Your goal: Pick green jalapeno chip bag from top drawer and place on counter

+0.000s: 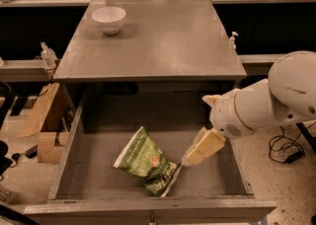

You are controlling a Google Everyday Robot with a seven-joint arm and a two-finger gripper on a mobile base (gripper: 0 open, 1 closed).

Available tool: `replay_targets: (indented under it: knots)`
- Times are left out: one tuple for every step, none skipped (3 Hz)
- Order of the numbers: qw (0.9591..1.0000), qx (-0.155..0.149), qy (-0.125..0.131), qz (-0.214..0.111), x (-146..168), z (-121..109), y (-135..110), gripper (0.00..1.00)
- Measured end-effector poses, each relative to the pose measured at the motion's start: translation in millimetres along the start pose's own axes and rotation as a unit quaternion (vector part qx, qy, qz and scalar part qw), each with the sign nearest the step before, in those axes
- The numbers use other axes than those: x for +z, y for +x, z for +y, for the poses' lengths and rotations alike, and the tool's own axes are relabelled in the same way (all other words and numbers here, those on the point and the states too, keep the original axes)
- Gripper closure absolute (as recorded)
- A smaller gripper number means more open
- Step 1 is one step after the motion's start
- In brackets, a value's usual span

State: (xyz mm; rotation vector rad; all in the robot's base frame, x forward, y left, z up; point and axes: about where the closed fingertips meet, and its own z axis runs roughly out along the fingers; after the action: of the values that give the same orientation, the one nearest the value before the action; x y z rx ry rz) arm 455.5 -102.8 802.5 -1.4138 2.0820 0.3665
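The green jalapeno chip bag (147,162) lies crinkled on the floor of the open top drawer (98,160), near its front middle. My gripper (188,160) reaches down into the drawer from the right on a white arm (276,103). Its cream fingertips are just right of the bag's edge, very close to it or touching it. The grey counter (163,41) sits above and behind the drawer.
A white bowl (108,19) stands at the counter's back left. A cardboard box (42,120) is on the floor left of the cabinet. Wooden benches with cables run along the back. A cable lies on the floor at right.
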Motion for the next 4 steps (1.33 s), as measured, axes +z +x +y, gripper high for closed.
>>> replay_targets:
  knots:
    - [0.9999, -0.003, -0.015, 0.002, 28, 3, -1, 0.0]
    - [0.9989, -0.01, -0.046, -0.002, 98, 11, -2, 0.0]
    - [0.9976, -0.01, -0.068, -0.013, 142, 14, -3, 0.0]
    - [0.9964, -0.009, -0.082, -0.015, 169, 28, -1, 0.0]
